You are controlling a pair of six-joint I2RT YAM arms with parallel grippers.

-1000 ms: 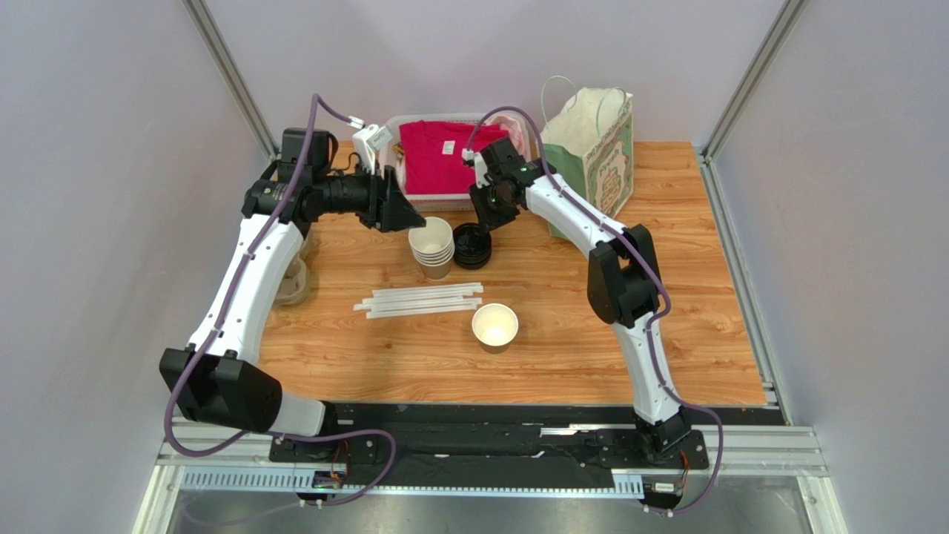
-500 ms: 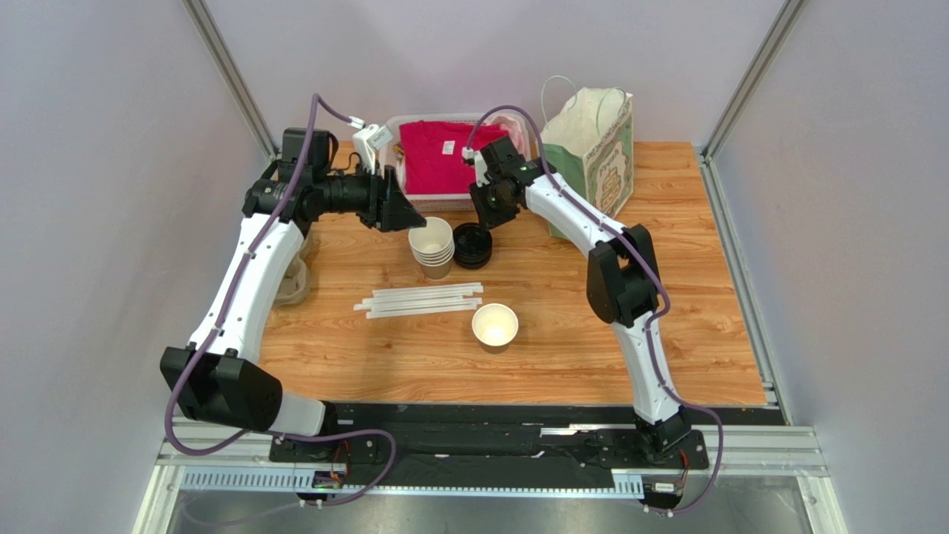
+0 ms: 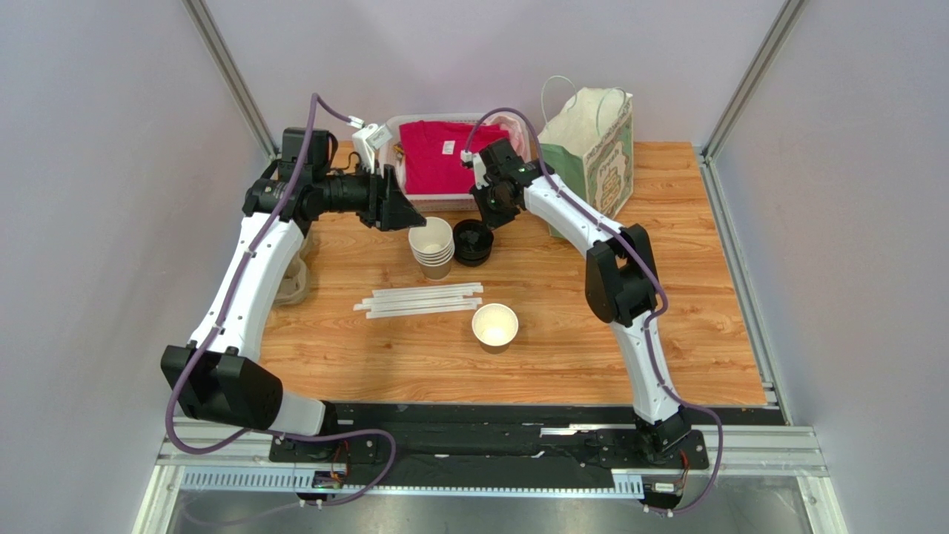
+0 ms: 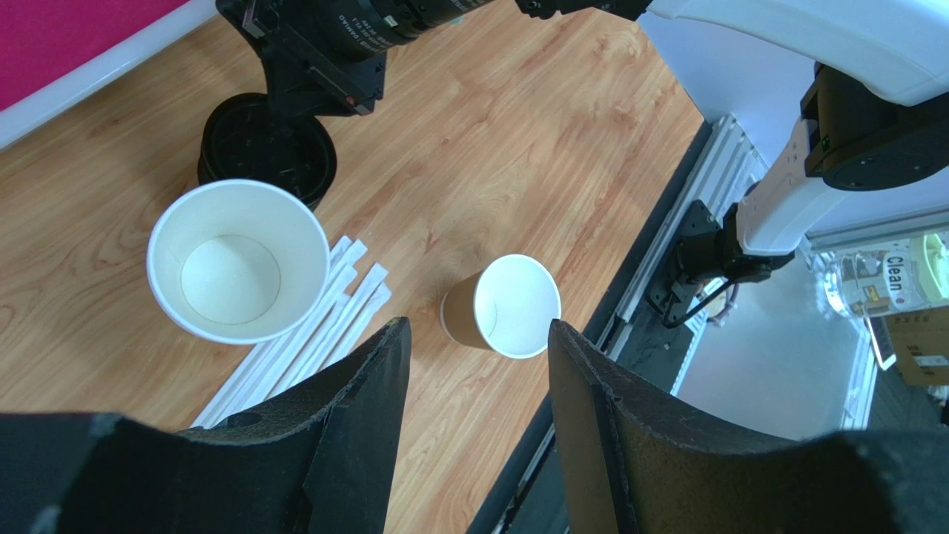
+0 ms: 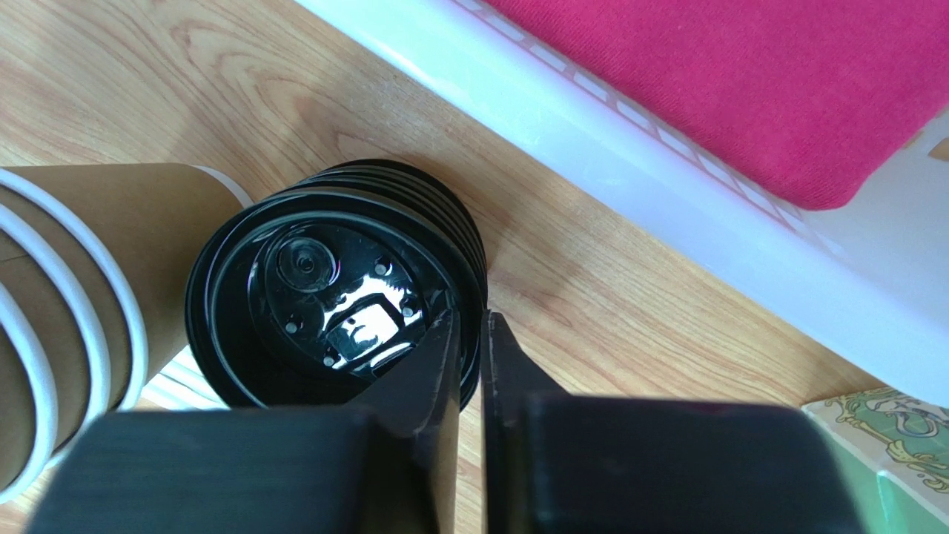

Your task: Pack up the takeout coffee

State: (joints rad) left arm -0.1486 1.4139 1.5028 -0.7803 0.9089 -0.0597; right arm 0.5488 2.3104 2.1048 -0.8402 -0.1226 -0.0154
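The right gripper is clenched almost flat on the right rim of the top lid, and the thin black edge sits between its fingers. That lid crowns the lid pile, which touches the stack of cups on its left. Just beyond it on the far side are the white bin and its red cloth.

Only the right wrist view shows this pinch. From above, the wrist covers the far edge of the pile.

The left gripper is released, its fingers spread with nothing in them, and it hangs over the stack of cups.

The takeout cup stands alone on the table, well nearer than both grippers and just near-right of the straws. It is upright with its long axis vertical and its uncovered mouth facing up. The top view gives its cream inside and a strip of its tan wall. The left wrist view also shows its tan wall. The paper bag stands at the far right.
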